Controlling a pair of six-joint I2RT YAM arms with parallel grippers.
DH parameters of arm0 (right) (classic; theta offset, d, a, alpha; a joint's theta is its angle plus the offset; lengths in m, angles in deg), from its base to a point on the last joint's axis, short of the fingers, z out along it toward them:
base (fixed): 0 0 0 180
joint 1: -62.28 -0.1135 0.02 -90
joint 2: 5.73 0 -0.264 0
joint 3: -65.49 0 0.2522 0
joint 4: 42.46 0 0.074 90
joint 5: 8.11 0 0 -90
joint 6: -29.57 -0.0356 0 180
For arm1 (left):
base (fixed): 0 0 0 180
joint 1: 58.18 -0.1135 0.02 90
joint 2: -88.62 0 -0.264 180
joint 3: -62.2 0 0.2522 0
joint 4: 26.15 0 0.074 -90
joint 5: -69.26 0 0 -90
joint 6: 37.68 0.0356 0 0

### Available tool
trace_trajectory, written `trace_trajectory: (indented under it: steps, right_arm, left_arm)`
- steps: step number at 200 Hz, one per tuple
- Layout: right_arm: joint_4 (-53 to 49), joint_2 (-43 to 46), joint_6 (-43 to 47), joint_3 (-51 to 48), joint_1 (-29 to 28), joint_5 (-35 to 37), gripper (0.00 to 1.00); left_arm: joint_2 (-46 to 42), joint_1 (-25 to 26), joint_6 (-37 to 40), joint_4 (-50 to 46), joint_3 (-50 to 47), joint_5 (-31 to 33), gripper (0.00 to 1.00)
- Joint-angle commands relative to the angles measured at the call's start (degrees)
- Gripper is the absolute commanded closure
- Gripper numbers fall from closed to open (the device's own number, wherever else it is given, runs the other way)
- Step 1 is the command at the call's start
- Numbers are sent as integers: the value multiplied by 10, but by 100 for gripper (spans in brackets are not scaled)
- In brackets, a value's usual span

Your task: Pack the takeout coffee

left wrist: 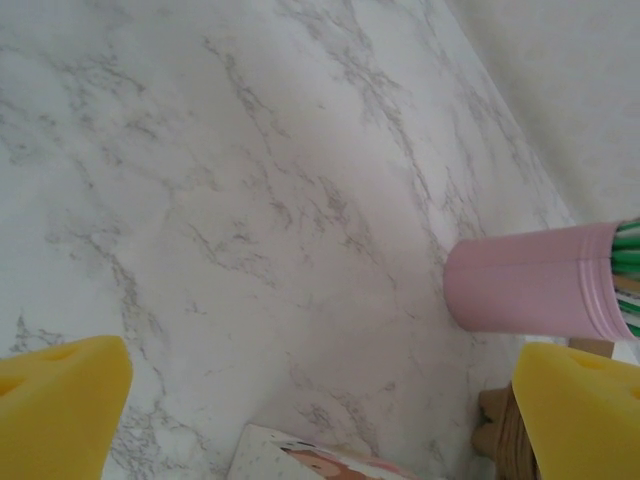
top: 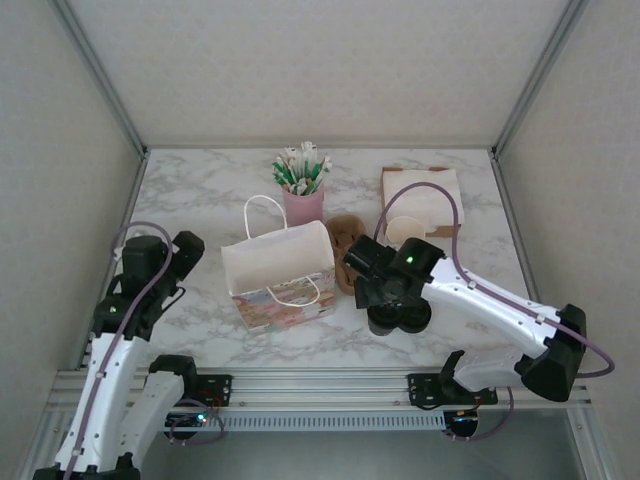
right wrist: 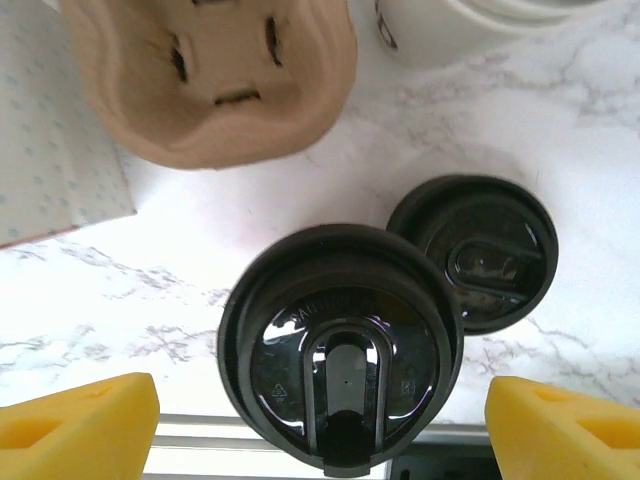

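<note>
I'm seeing a marble bench (top: 200, 200) with a paper bag (top: 278, 270) mid-way, a pink cup (top: 303, 207) behind it, a cardboard cup tray (right wrist: 215, 80) beside the bag, and the lidded coffee (right wrist: 340, 345) right beside a loose lid (right wrist: 475, 255) near the front edge.

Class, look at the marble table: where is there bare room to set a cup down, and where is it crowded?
Bare: the rear-left table between the left wall, pink cup and paper bag; also the strip in front of the bag. Crowded: right of the bag, where cup carrier, lidded cup and loose lid sit close.
</note>
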State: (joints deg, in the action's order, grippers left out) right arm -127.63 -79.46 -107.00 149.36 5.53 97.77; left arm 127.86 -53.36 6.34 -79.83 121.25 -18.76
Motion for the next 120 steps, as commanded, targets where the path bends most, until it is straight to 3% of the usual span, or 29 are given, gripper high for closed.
trace_trajectory:
  steps: [1,52,75,120]
  right_arm:
    - [-14,18,32,31,4,43,14]
    - [40,42,106,75,6,79,15]
    - [64,37,138,95,15,85,16]
    - [124,21,180,119,63,40,17]
  left_arm:
    - [34,5,53,-26,56,-34,4]
    - [94,9,125,-54,153,-87,12]
    - [110,18,143,-49,176,-114,24]
    - [161,72,215,-83,248,-141,23]
